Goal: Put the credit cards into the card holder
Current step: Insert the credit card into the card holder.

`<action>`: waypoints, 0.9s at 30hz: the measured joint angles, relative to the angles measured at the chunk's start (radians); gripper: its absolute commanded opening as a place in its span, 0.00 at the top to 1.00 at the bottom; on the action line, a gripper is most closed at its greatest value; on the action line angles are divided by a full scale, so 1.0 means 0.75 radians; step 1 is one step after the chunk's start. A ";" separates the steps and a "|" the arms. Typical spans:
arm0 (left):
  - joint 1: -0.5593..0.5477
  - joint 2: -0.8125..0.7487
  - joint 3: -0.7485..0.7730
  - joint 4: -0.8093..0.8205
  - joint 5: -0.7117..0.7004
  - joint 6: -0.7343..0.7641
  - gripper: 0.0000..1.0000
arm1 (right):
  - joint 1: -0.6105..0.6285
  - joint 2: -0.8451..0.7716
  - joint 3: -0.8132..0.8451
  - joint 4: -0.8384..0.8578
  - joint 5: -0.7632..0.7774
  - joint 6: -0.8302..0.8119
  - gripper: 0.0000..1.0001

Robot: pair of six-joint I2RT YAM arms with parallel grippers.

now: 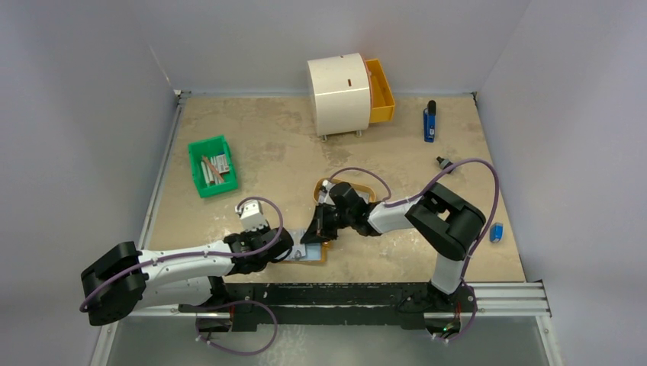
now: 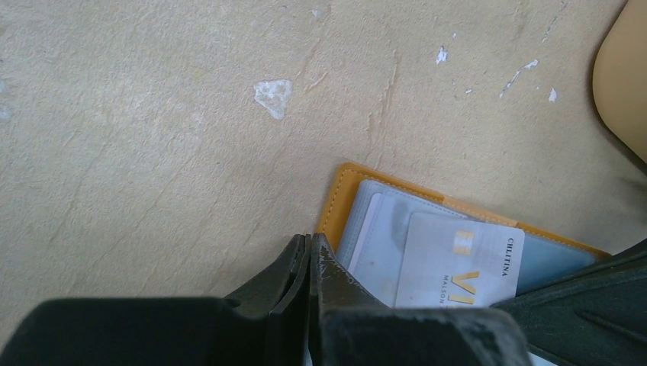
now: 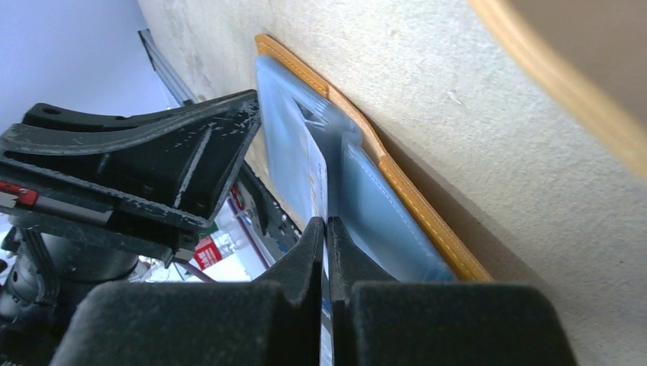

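Card [image 2: 439,263] w/ "CHLITINA" print

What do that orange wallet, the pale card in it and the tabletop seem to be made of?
The card holder: probably leather or imitation, matte orange-tan, stitched along its edge; inner pockets look like soft clear plastic. The credit card: likely plastic, smooth, pale with gold print. The table: matte beige, stone-like with scratches and white chips; whether laminate or stone, I cannot tell.

place: looking like a robot lab test cell
walls [image 1: 76,91]: plain grey panels boxing in the table [image 1: 267,137]
mount: robot arms [image 1: 183,263] sitting on an aluminium rail [image 1: 503,299]
cabling: purple cables [image 1: 496,194] trailing exposed
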 measured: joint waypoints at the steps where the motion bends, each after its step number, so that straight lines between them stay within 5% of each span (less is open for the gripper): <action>1: 0.000 0.001 0.000 0.001 0.000 0.000 1.00 | -0.001 -0.001 0.003 -0.017 0.002 -0.007 0.91; 8: 0.000 0.009 0.000 0.030 0.006 -0.005 1.00 | 0.004 -0.016 0.012 -0.144 0.008 -0.051 0.69; 27: 0.001 0.023 -0.001 0.101 0.043 -0.004 1.00 | 0.016 0.006 0.140 -0.275 0.007 -0.114 0.68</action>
